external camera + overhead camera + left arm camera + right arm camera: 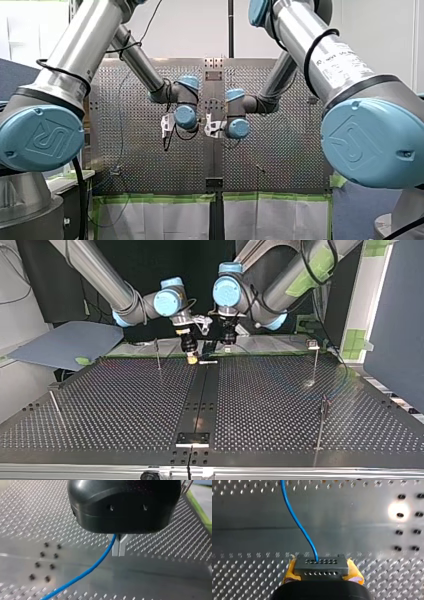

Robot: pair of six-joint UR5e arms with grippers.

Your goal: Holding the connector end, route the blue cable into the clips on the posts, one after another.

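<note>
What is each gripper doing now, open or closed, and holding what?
Left gripper: closed on the blue cable.
Right gripper: closed on the connector.

Cable [297, 522]: blue.
Right gripper [321, 563] pads [290, 571]: yellow.
Connector [321, 567] between those pads: dark grey, two rows of small holes.
Left gripper [118, 552]: black body, pale grey fingers [115, 547].
Table [162, 542]: silver, dotted with holes.
</note>
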